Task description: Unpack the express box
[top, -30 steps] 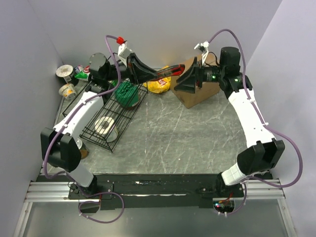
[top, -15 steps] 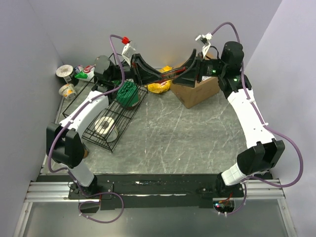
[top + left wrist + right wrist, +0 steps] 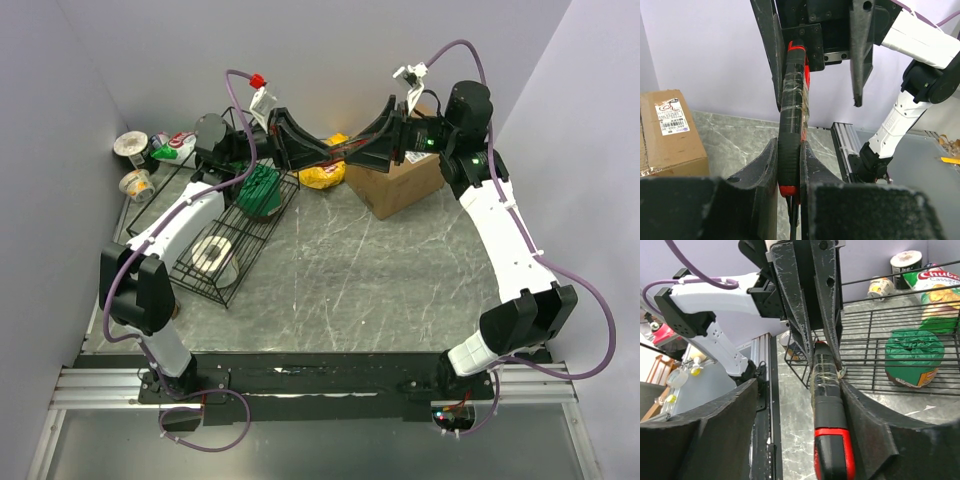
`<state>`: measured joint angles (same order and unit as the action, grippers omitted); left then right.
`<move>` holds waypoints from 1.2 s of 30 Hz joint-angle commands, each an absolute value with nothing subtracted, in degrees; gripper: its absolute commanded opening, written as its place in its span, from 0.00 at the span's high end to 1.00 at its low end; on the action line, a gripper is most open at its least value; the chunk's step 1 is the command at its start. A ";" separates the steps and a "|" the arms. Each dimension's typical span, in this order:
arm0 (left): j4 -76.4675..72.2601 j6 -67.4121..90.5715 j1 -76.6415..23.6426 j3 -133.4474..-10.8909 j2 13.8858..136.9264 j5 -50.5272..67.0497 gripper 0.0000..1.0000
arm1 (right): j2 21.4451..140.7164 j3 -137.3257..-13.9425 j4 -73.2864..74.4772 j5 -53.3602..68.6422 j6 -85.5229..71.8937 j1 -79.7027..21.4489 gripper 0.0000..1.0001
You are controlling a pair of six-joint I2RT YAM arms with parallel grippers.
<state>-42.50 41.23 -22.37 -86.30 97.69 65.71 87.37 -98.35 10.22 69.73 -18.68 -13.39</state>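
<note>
Above the far edge of the table, in mid-air between the two arms: a handover of a black-and-red cutter (image 3: 792,115), its middle wrapped in clear tape. Clenched on one end of it, the left gripper (image 3: 789,150). Not clamped, the right gripper (image 3: 799,385): jaws spread to either side of the other end, one finger close against the handle, the other well apart from it.

Below and behind the right gripper, near the far right corner of the table, the express box (image 3: 395,185), resting flat, white label (image 3: 671,116) on one face. Flaps mostly hidden by the arm; open or taped, impossible to tell. Just beside the box on its left, a yellow bag (image 3: 322,175). Toward the left edge, well apart from the box, a black wire basket (image 3: 250,232).

Judged an early step: tool passing from left to right, box apparently not yet cut.

Likely troubles from here:
- Dropped cutter, from a release by the left before a firm clamp by the right.
- Skewed or slipping grip, from slick tape on the handle and an off-centre closing with only one finger near.
- Twisted tool or strained fingers, from both grippers clenched at once with the arms slightly out of line.
- Knocked fingertips, from such close quarters between the two pairs.
- Later, a shoved box or a cut too deep, from a cutter held crooked.
</note>
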 commanded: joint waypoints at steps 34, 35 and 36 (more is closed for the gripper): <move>-3.96 13.53 -27.77 -104.30 108.43 27.78 0.04 | 63.83 -89.45 22.62 5.66 -3.52 2.90 1.00; -1.52 13.97 -27.77 -110.42 113.24 24.21 0.04 | 61.46 -86.86 20.15 1.36 -4.04 2.90 1.00; -1.06 14.41 -27.77 -113.00 115.38 23.56 0.04 | 61.17 -85.44 17.52 -4.95 -5.00 2.99 1.00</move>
